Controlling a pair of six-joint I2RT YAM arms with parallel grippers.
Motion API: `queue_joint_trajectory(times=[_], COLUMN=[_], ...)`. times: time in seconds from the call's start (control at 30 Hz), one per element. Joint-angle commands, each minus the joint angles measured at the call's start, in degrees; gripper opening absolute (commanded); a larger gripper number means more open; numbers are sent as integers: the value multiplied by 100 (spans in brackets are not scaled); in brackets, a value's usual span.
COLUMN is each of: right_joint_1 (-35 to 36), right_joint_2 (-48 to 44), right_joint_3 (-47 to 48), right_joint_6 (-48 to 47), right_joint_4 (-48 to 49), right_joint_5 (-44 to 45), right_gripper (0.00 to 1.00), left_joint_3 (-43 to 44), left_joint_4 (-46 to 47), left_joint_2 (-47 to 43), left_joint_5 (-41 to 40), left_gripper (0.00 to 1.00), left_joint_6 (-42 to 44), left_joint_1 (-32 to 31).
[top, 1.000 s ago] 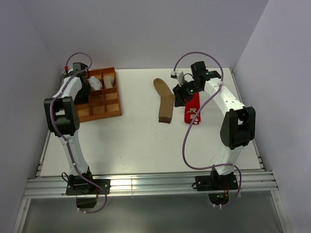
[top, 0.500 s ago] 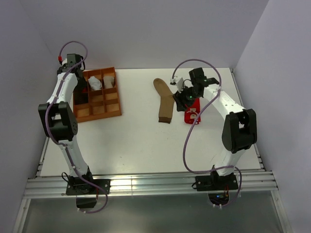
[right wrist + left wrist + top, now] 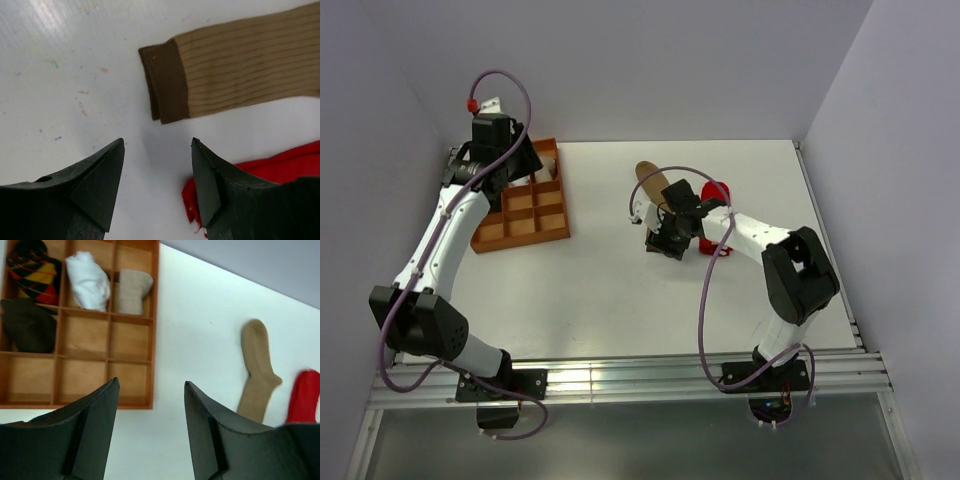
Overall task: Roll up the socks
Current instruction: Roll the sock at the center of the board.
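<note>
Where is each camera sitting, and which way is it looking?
Top camera: high behind the robot, looking down on the white table; shows the left arm and right arm whole.
Left wrist camera: on the left arm, looking down past the open left claw at the wooden tray, tan sock and red sock.
Right wrist camera: low over the table, looking down past the open right claw at the tan sock's brown cuff.
Shared: both wrist views catch the tan and red socks.
</note>
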Motion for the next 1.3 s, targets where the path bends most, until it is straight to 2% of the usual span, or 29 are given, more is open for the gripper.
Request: queue_joint_trajectory(times=[0.0, 0.37, 1.0, 1.27], right_joint_1=[109, 232, 171, 83], right_joint_2=[31, 559, 1331, 1938], right_joint_3=[30, 56, 495, 1504], right_joint_6=[-220, -677, -871, -827], right_joint_4=[686, 870, 607, -648], right_joint_5=[361, 414, 212, -16], right_gripper=[63, 63, 60, 45], left_joint_3=[-366, -736, -824, -850], left_joint_4=[523, 725, 673, 611], left_joint_2=[-448, -1064, -994, -897], left_joint_5=[345, 547, 573, 529], left_gripper=[60, 61, 61, 61], left_joint_6=[-168, -18, 228, 281], left_joint_1=[-136, -189, -294, -531])
